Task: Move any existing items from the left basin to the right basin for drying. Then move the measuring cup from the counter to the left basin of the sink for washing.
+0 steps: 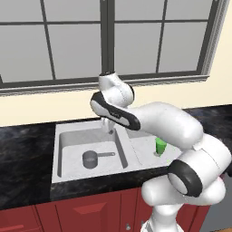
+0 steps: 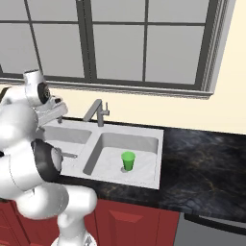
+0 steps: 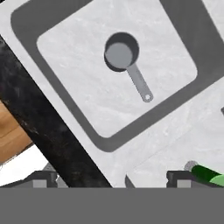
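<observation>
The dark grey measuring cup (image 1: 90, 158) (image 3: 120, 54) lies on the floor of the left basin (image 1: 72, 142) (image 3: 83, 96), its long handle pointing toward the divider. Its handle tip (image 2: 71, 155) pokes out from behind the arm in the right base view. My gripper (image 3: 111, 181) (image 1: 108, 126) hangs open well above the sink (image 2: 156, 158), near the divider, with nothing between its fingertips. A small green tumbler (image 1: 160, 146) (image 2: 128, 161) (image 3: 212, 175) stands upright in the right basin (image 1: 144, 152) (image 2: 113, 149).
The grey angular faucet (image 2: 97, 111) rises at the back of the divider, close to my hand. Black stone counter (image 1: 22, 154) (image 2: 202, 163) surrounds the sink above red cabinet fronts (image 1: 86, 210). A window spans the wall behind.
</observation>
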{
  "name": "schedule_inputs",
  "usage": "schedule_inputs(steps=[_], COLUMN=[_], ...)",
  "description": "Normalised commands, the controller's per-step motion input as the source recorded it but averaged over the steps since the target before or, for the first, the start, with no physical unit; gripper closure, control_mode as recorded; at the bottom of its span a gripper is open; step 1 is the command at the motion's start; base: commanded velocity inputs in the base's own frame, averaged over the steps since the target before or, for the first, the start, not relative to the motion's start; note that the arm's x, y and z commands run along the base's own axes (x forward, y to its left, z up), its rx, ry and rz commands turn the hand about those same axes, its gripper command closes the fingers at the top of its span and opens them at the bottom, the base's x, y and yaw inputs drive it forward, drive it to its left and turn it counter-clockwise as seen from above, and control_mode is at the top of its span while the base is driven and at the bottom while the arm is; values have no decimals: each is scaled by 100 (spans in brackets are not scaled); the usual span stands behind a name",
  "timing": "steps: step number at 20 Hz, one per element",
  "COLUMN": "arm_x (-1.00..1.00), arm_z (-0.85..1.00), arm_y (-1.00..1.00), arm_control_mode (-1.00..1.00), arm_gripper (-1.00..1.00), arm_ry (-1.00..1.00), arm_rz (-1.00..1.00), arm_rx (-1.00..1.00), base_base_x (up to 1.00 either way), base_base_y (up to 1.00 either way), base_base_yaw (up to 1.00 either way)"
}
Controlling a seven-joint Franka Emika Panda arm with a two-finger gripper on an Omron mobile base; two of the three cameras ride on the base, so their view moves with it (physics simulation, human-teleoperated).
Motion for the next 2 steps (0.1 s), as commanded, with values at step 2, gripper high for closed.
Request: schedule_inputs(steps=[2], arm_x=[-44], arm_z=[44], arm_y=[-31], arm_control_mode=[-100], arm_gripper=[-100], arm_ry=[-6], arm_rz=[2], arm_rx=[9], base_base_x=[0], base_base_y=[0], base_base_yaw=[0])
